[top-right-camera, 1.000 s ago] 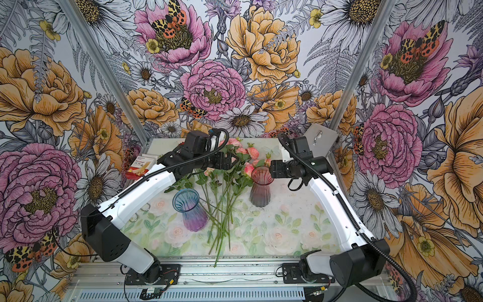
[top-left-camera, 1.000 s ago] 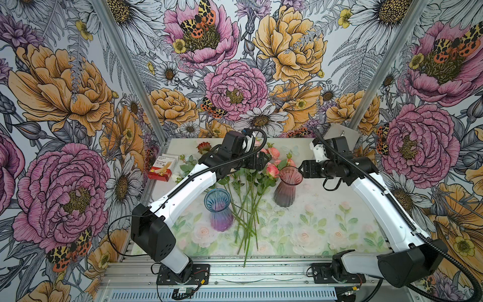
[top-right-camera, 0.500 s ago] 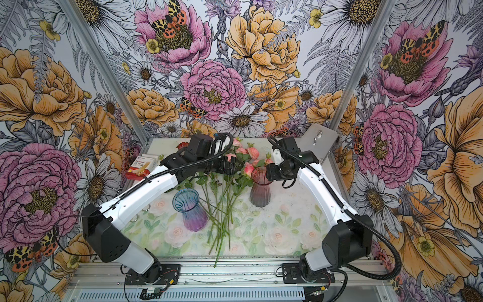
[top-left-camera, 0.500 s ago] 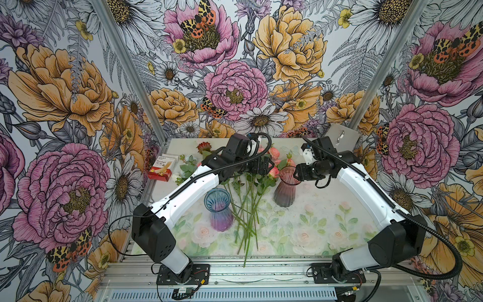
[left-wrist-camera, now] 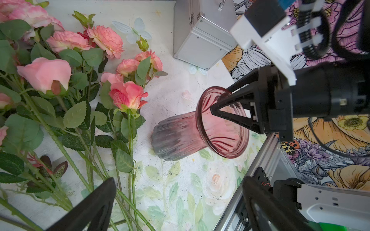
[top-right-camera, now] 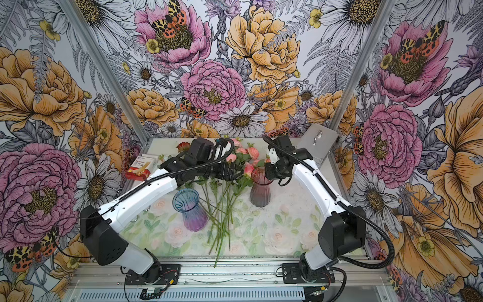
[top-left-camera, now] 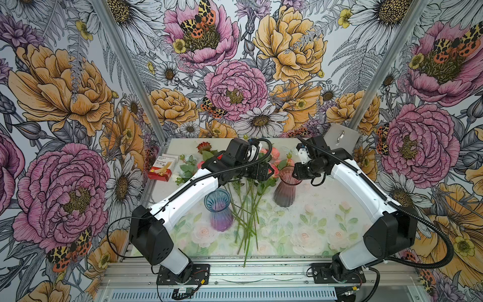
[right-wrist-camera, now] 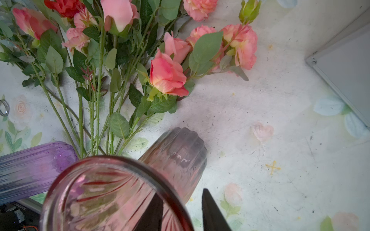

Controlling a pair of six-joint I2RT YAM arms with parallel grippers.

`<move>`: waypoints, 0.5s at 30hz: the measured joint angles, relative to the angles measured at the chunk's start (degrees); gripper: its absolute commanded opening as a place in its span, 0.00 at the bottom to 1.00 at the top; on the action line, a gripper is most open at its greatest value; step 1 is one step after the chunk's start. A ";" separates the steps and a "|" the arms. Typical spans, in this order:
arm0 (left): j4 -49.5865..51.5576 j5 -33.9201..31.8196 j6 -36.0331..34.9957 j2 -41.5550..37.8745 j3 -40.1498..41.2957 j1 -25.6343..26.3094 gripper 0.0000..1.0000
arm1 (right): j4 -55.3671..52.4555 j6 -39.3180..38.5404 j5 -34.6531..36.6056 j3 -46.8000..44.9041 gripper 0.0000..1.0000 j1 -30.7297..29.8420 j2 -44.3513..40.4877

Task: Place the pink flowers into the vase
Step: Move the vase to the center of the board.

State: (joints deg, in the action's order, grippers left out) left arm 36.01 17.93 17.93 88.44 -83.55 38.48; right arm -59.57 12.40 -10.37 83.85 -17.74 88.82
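Brought inward since a moment ago, the right gripper (right-wrist-camera: 180, 195) is being set astride the rim of the pink glass vase (top-left-camera: 285, 192), a pinch not yet tellable, while the left gripper (left-wrist-camera: 179, 180) is being held spread over the pink flowers (left-wrist-camera: 128, 96) lying on the table (top-left-camera: 326, 222) alongside, so tipping is being risked by a lopsided squeeze.

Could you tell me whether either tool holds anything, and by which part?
It cannot be told: the right tool straddles the rim of the pink vase, one finger inside, one outside. The left tool is open, empty.
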 measured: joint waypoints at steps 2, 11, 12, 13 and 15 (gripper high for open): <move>-0.02 0.00 -0.15 -0.20 0.07 0.26 0.99 | 0.00 0.02 0.02 0.00 0.30 -0.33 0.59; -0.04 0.13 -0.42 -0.42 0.74 0.57 0.99 | -0.20 1.22 -2.84 0.39 0.10 -0.85 1.29; -0.04 0.15 -0.42 -0.42 0.74 0.57 0.99 | -0.11 1.14 -2.91 0.57 0.05 -1.18 1.18; -0.04 0.15 -0.42 -0.42 0.74 0.57 0.99 | 0.09 1.09 -2.71 0.59 0.04 -1.44 1.09; -0.04 0.15 -0.50 -0.42 0.74 0.57 0.99 | 0.11 1.25 -2.71 0.59 0.03 -1.42 1.03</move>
State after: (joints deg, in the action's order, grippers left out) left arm 35.97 18.09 17.43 88.03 -82.81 39.05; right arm -59.46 13.65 -13.08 84.44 -19.16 89.84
